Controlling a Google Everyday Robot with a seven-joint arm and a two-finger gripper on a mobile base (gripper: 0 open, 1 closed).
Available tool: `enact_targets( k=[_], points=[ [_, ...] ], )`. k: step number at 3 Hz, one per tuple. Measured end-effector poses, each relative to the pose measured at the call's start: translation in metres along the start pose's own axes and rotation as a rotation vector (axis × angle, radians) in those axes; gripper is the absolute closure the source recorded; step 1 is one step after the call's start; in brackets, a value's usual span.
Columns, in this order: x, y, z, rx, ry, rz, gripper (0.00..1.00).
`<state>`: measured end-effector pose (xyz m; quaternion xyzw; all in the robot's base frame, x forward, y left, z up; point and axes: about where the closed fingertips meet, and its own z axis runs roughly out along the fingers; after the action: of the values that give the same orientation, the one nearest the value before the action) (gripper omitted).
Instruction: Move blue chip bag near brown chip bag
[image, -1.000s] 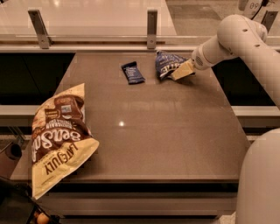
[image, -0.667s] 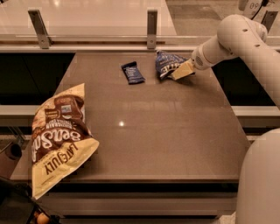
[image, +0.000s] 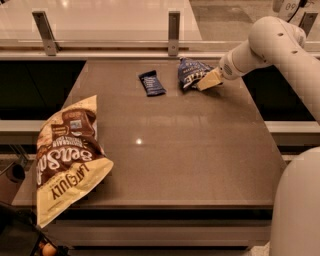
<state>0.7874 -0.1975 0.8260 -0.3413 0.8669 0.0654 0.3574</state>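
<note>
The blue chip bag (image: 191, 72) is a crinkly navy bag with white lettering, lying at the far right of the table top. My gripper (image: 209, 80) is at the bag's right edge and touches it, with the white arm coming in from the upper right. The brown chip bag (image: 67, 155) is large, with a brown centre and cream ends. It lies at the front left corner of the table and overhangs the edge. The two bags are far apart, on opposite sides of the table.
A small dark-blue bar wrapper (image: 152, 82) lies just left of the blue chip bag. The brown table (image: 170, 150) has a railing with two metal posts (image: 173, 32) behind it. My white body (image: 297, 210) stands at the front right.
</note>
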Motion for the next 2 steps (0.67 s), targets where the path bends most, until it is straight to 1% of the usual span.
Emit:
enact_targets(
  k=[2],
  points=[
    [-0.0007, -0.0001, -0.0007, 0.0, 0.0, 0.0, 1.0]
  ],
)
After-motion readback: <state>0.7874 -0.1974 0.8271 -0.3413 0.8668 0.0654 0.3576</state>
